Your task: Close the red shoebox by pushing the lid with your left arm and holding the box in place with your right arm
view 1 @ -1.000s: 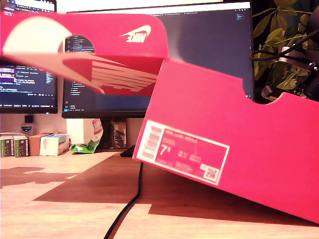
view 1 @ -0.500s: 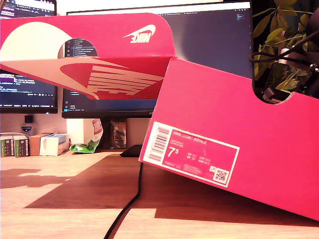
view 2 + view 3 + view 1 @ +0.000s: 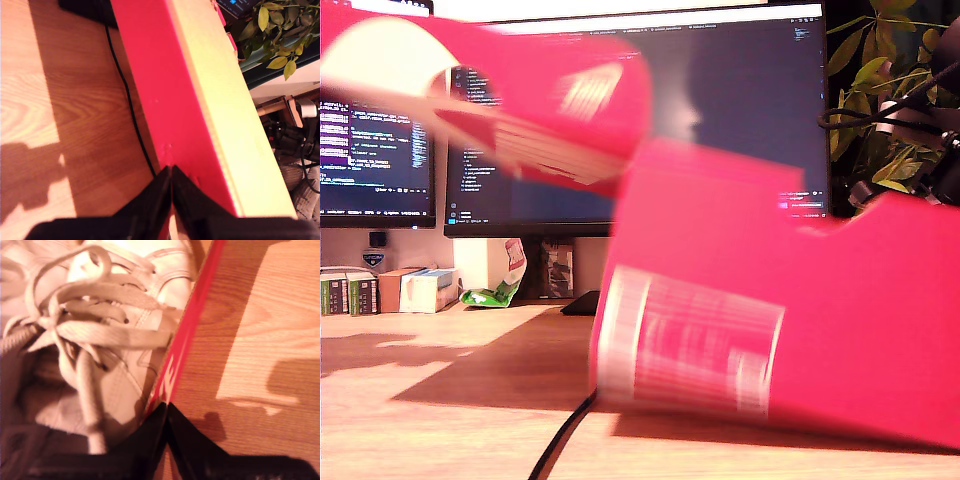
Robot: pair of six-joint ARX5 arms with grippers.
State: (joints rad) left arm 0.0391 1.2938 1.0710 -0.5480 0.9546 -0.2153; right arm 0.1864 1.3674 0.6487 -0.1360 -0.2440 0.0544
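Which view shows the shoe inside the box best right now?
The second wrist view: the white shoe and its laces fill its left side, just inside the red box wall. The exterior view and first wrist view show only the box's outside.

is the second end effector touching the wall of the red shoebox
Touching. In the second wrist view, my second end effector has its black fingers closed on the thin red cardboard wall of the shoebox, with no gap showing.
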